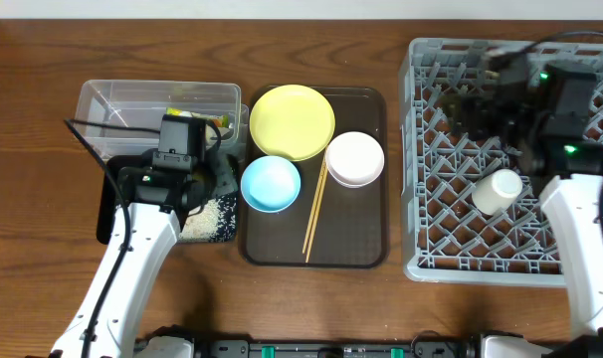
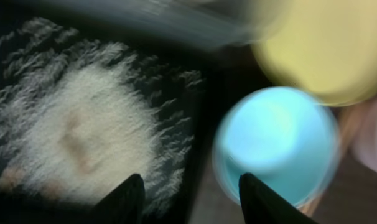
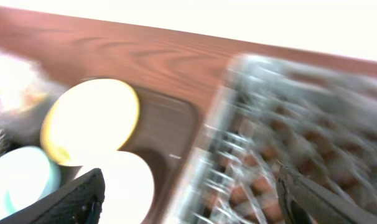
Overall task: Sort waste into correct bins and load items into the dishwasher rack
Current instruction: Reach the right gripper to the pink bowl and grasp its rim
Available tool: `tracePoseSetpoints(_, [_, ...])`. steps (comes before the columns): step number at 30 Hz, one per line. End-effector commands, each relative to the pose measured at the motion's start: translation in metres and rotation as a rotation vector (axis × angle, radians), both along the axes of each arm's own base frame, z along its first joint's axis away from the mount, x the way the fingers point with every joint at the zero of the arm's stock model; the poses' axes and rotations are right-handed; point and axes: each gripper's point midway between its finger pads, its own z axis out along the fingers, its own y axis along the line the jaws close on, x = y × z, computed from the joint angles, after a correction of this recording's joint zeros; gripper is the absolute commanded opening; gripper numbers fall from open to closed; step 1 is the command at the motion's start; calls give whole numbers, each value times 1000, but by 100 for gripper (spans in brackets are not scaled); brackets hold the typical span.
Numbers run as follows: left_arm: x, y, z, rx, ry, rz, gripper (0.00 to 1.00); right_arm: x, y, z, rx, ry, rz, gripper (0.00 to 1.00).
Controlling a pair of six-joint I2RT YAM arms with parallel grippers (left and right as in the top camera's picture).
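White cup [image 1: 498, 191] lies in the grey rack [image 1: 413, 149]; our left gripper [image 2: 190, 186] and right gripper [image 3: 195, 199] are spread, empty; next, we judge, comes grasping the blue bowl [image 1: 271, 183].

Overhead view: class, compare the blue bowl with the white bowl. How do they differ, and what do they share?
Colour: the blue bowl is light blue, the white bowl white. Side: the blue bowl lies left of the chopsticks, the white bowl right of them. Neighbours: the blue bowl is nearer the rice, the white bowl nearer the rack. Shared: both are round, similar in size, on the brown tray beside the yellow plate.
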Motion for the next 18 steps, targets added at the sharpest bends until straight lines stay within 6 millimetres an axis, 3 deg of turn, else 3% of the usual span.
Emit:
tracePoseSetpoints(1, [-10,41,-2,128,13,279,54,-9,58,-10,-43,-30,234,78])
tracePoseSetpoints(8, [-11,41,-2,125,17,287,56,2,108,-69,-239,24,274,67])
tracePoseSetpoints(12, [-11,40,-2,122,18,285,57,6,132,-105,-325,33,332,68])
tracePoseSetpoints(15, [-11,40,-2,122,18,285,57,9,137,-135,-395,69,320,68])
tracePoseSetpoints(18, [-11,40,-3,122,19,285,57,13,130,-162,-472,115,282,68])
